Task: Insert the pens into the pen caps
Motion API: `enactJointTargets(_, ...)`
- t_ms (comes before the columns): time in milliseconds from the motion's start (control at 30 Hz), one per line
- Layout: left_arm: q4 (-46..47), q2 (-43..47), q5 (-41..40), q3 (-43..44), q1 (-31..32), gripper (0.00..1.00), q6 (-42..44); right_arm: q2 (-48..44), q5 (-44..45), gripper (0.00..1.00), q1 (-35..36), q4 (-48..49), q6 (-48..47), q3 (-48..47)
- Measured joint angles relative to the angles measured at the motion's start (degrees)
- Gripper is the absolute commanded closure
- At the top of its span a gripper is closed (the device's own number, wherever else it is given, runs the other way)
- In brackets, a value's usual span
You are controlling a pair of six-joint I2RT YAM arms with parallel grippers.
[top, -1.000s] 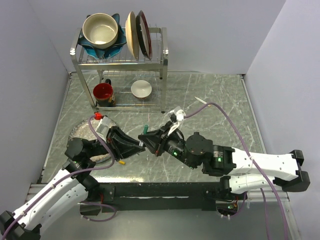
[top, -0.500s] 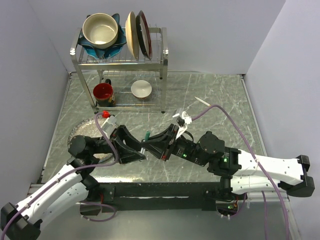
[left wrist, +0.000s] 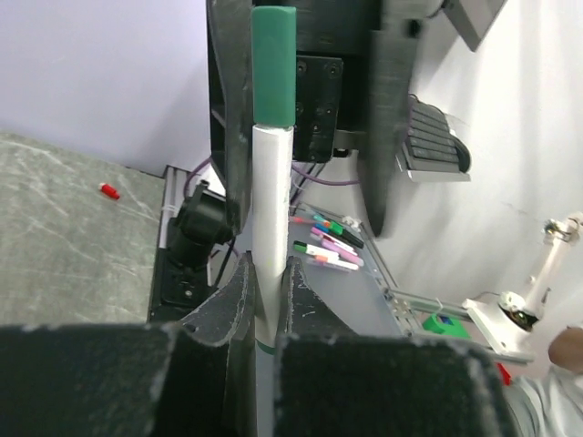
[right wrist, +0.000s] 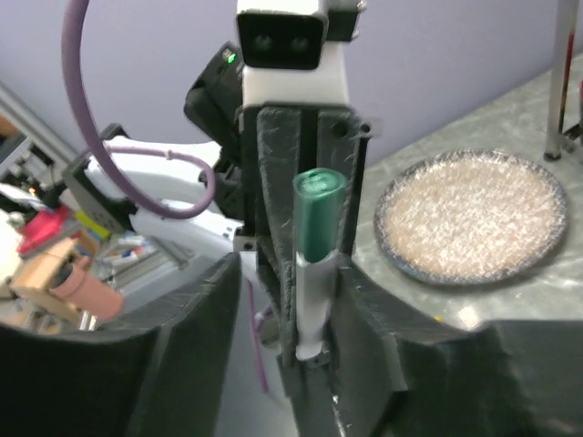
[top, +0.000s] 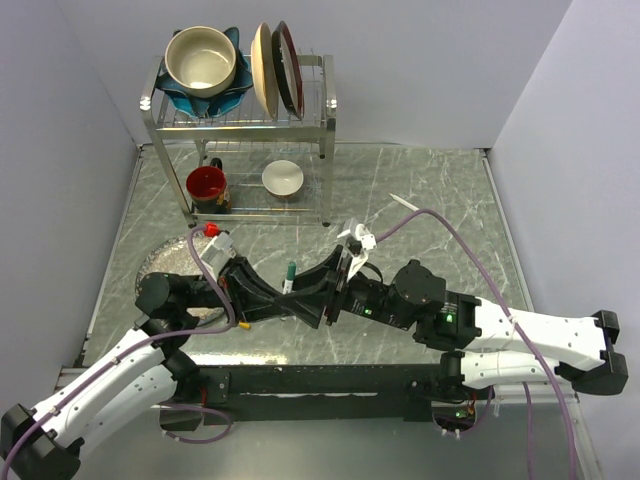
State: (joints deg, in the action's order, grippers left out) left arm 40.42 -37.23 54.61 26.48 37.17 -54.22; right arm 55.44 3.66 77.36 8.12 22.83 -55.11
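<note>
Pinching the white pen (left wrist: 271, 200) tight, the left tool (left wrist: 269, 269) holds it above the desk (top: 420, 200), its green cap (left wrist: 273, 64) fitted on and standing between the spread jaws of the right tool (right wrist: 290, 264).

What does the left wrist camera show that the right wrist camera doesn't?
Left wrist only: a red cap lying on the table, and loose markers in the background. Right wrist only: the speckled plate. Both: the green-capped pen, with the left gripper shut on its white barrel and the right gripper open around it.
</note>
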Motion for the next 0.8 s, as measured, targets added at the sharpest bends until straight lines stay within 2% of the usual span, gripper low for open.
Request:
enactJointTargets(233, -1.36, 0.26, -1.49, -0.13, 0.0, 0.99, 1.55, -0.81, 1.33, 0.29, 0.0, -5.25, 0.35, -0.83)
enactJointTargets(567, -4.13, 2.51, -0.76, -0.24, 0.0, 0.99, 5.27, -0.87, 6.14, 0.28, -0.52, -10.6, -0.92, -7.39)
enactJointTargets(800, -5.81, 2.82, -0.39, -0.24, 0.07, 0.99, 6.78, 0.98, 6.14, 0.33, -2.34, -12.26, -1.79, -12.63)
